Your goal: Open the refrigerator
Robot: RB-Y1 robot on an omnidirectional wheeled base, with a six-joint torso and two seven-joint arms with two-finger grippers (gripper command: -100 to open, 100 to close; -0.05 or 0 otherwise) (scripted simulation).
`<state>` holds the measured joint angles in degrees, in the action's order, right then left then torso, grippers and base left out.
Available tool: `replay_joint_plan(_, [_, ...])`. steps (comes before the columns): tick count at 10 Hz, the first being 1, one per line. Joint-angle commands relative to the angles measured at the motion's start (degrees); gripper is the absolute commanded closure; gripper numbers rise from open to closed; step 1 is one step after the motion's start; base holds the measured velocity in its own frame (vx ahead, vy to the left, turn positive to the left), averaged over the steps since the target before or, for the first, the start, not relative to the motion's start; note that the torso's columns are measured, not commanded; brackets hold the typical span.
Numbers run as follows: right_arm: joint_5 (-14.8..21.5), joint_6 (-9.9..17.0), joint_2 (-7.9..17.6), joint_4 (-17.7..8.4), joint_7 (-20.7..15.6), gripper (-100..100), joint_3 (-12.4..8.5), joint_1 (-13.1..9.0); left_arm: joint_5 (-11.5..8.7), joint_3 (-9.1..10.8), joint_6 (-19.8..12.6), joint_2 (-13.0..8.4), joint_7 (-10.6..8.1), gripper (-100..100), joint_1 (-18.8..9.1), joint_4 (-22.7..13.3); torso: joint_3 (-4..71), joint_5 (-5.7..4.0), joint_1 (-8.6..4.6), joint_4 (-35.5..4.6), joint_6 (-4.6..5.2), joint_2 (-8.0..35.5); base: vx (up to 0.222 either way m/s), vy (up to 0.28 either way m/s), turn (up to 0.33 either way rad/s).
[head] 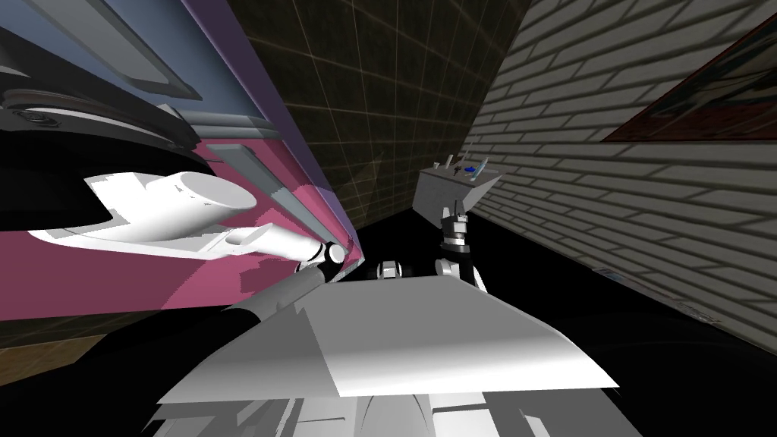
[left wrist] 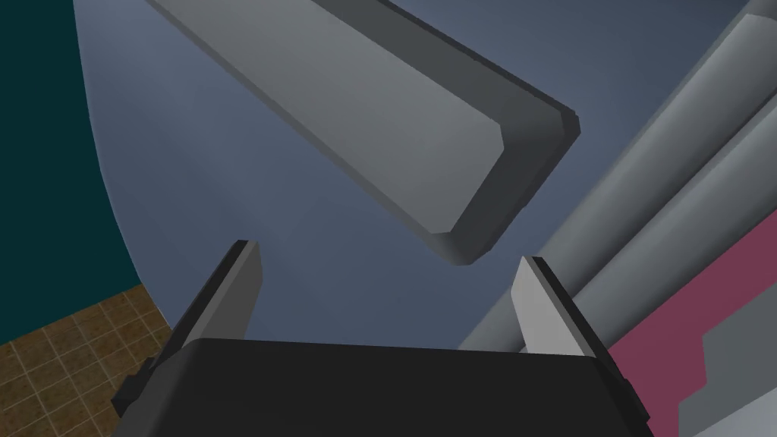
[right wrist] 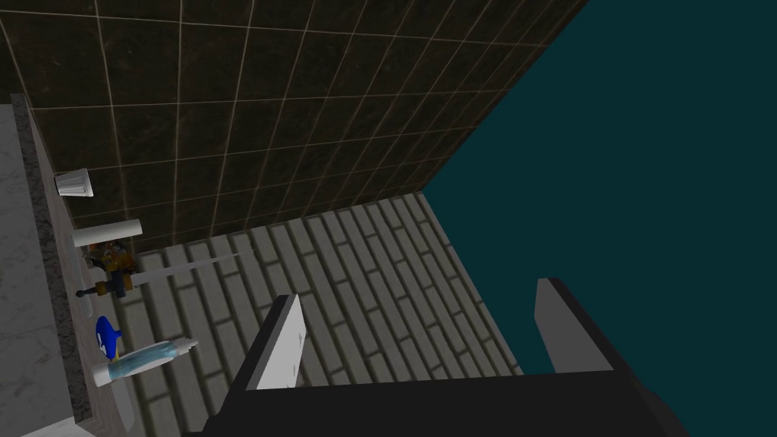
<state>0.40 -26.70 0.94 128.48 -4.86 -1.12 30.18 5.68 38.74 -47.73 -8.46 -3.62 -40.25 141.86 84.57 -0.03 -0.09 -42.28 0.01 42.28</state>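
Left hand [left wrist: 387, 254], fingers spread wide, sits right at the refrigerator door [left wrist: 228, 174], the grey handle [left wrist: 394, 114] ending just ahead between them, slanting away (right hand [head: 454, 206], fingers apart too, hangs well off).

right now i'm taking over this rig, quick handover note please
Left gripper: open, lined up on the end of the grey handle, nothing gripped.
Right gripper: open, idle, held out front toward a counter with small items.
The handle sits on the refrigerator's blue-grey door, beside a pink panel.
Done: approach to the handle.
Left: close on the handle, pull the door open.
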Motion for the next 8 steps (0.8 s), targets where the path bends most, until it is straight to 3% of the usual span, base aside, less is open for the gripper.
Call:
replay_joint_plan(1, [0.00, 0.00, 0.00, 0.00, 0.00, 0, 0.00, 0.00, 0.76, -0.32, -2.54, 0.74, -0.08, -100, -2.48, 0.11, -0.01, 0.00, 0.00, -0.01, -0.01, 0.03, -0.006, -0.035, -0.006])
replay_joint_plan(6, [0.00, 0.00, 0.00, 0.00, 0.00, 0, 0.00, 0.00, 1.00, 0.06, -3.72, 7.39, -0.15, -100, -3.62, 2.19, 0.00, 0.04, 0.14, 0.00, -0.01, 0.01, 0.002, -0.007, -0.001])
replay_joint_plan(7, [0.00, 0.00, 0.00, 0.00, 0.00, 0, 0.00, 0.00, 1.01, 0.08, -3.78, 8.23, -0.15, -100, -3.67, 2.44, -0.01, 0.03, 0.11, -0.01, -0.02, 0.02, 0.000, 0.000, 0.000])
replay_joint_plan(8, [0.00, 0.00, 0.00, 0.00, 0.00, 0, 0.00, 0.00, 1.01, 0.05, -3.67, 7.68, -0.15, -100, -3.55, 2.24, -0.01, 0.03, 0.09, -0.01, -0.01, 0.02, 0.000, 0.000, 0.000])
